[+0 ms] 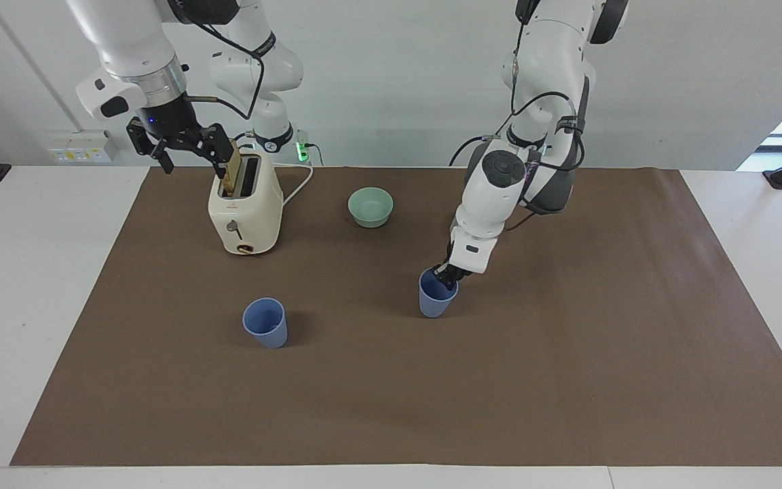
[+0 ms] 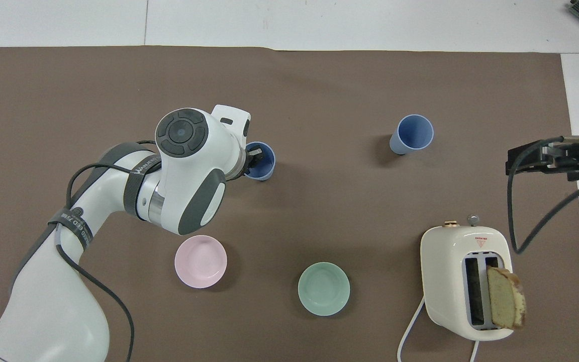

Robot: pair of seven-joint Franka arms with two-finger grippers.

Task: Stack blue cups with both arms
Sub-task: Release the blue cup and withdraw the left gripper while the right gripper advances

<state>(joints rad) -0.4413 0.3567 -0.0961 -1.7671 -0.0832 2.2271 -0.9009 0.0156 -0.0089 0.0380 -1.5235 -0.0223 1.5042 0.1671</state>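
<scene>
Left end effector [image 1: 447,274] was clamped on the rim of one blue cup [image 1: 436,298], one finger inside the mouth, cup upright over the brown mat [image 1: 567,380] on the worktop [image 1: 38,285], mid-mat. Second blue cup [image 1: 265,322] stood upright on the mat toward the right arm's end, well apart from the held one. Right end effector [image 1: 184,146] waited high up near the toaster [image 1: 245,210] (bread slice [image 1: 231,173] in its slot), fingers apart. Green bowl [image 1: 370,206] and pink bowl [image 2: 200,261] sat nearer the robots

bread slice [image 1: 231,168] in toaster [image 1: 246,210], bowls [image 2: 323,288] beside
</scene>
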